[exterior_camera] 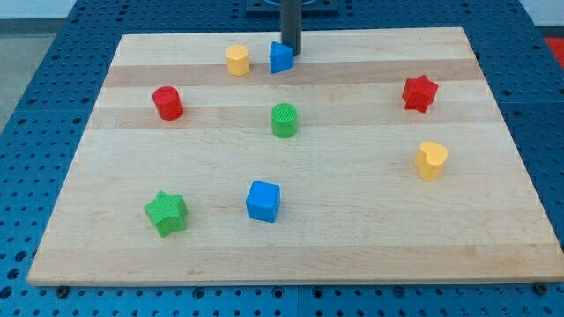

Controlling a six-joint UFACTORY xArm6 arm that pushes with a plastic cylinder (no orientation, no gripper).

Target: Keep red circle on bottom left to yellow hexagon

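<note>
The red circle block (167, 103) stands on the wooden board (370, 229) at the upper left. The yellow hexagon (237, 60) stands near the top edge, up and to the right of the red circle, with a clear gap between them. My tip (291, 53) comes down from the view's top and rests at the upper right side of a small blue block (280, 58), just right of the yellow hexagon. The tip is far from the red circle.
A green circle (284, 120) stands mid-board. A red star (420, 93) is at the upper right, a yellow heart (431, 160) at the right. A blue cube (263, 201) and a green star (166, 212) are near the bottom.
</note>
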